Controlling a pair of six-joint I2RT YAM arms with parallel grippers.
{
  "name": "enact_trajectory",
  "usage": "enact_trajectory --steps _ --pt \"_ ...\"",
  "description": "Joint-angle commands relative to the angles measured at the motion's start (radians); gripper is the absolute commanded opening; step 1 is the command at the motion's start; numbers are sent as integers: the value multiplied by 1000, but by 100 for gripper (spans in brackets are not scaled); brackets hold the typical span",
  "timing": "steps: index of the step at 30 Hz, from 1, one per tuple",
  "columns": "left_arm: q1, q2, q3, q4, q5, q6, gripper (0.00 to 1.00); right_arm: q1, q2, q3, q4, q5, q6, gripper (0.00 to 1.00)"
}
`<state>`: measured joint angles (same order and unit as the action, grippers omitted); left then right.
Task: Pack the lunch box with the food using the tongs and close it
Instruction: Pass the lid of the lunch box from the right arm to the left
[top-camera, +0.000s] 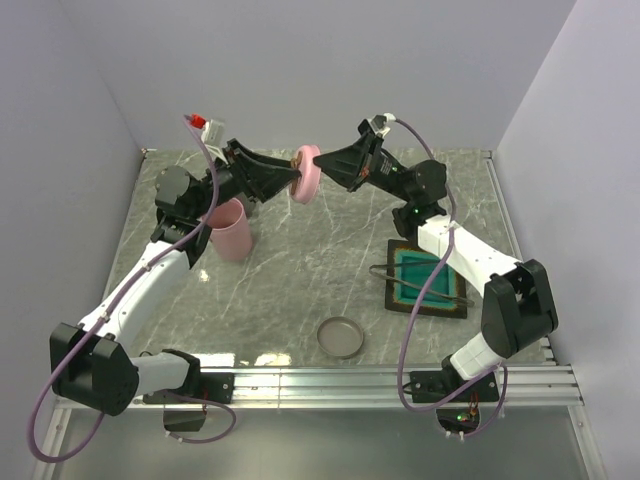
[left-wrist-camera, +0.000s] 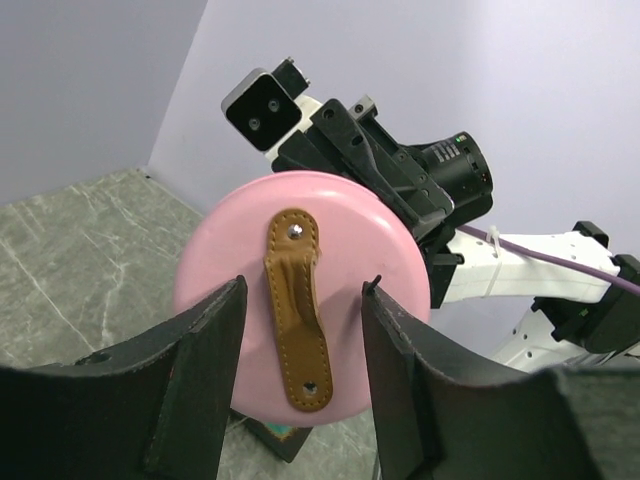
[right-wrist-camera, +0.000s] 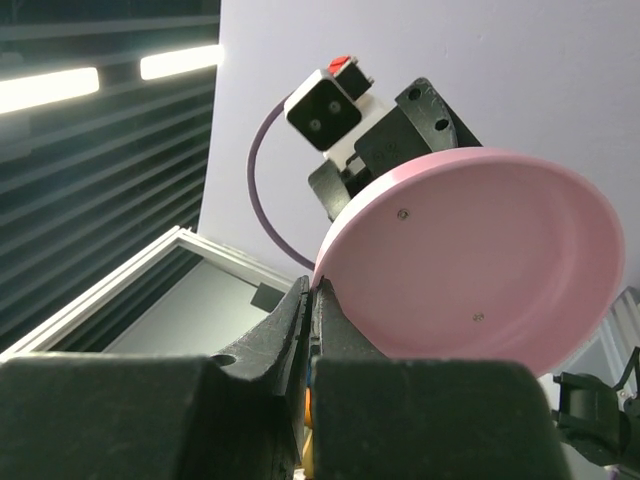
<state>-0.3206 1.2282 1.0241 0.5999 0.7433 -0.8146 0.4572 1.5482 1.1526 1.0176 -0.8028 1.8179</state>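
A round pink lid hangs on edge in the air over the back of the table. My right gripper is shut on its rim; the right wrist view shows the lid's inner face rising from the closed fingertips. My left gripper is open, one finger on each side of the lid's brown leather strap, touching neither strap nor lid. The lunch box, a tall pink cup, stands under the left arm. The tongs lie across the tray. No food is visible.
A teal tray with a dark frame lies at the right under the right arm. A grey round lid rests near the front edge. An aluminium rail runs along the front, and grey walls close the back and sides.
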Motion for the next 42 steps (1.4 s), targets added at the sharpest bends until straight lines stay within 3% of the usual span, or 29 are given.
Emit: enact_trajectory --steps 1,5,8,11,16,19,21,22,23,27,32,33,36,42 --pt "-3 2 36 30 -41 -50 55 23 -42 1 47 24 6 0" --pt "-5 8 25 61 -27 -77 48 28 -36 -2 42 28 3 0" --pt "-3 5 18 60 -18 -77 36 29 -33 -5 53 31 14 0" --pt "-3 -2 5 64 -10 -83 16 28 -25 -5 64 36 21 0" --pt "-2 -18 -4 44 4 -69 1 29 -25 4 29 24 3 0" --pt "14 -29 8 -3 22 -48 0 21 -34 1 -14 10 -32 14" --pt "37 -41 24 -55 28 7 1 12 -45 4 -62 -1 -81 38" --pt "44 -42 54 -154 27 40 0 8 -48 13 -95 -19 -116 46" --pt "54 -47 71 -207 25 75 0 0 -53 37 -187 -29 -208 62" --pt "90 -53 180 -518 2 329 0 -34 -79 124 -494 -62 -478 82" --pt "110 -24 371 -900 -169 609 0 -60 -89 211 -825 -50 -814 89" --pt "112 11 413 -1043 -215 685 0 -66 -95 216 -855 -46 -853 90" --pt "117 66 542 -1248 -356 796 0 -86 -100 228 -942 -36 -960 90" --pt "141 177 631 -1410 -619 982 0 -115 -114 240 -1010 -52 -1043 90"
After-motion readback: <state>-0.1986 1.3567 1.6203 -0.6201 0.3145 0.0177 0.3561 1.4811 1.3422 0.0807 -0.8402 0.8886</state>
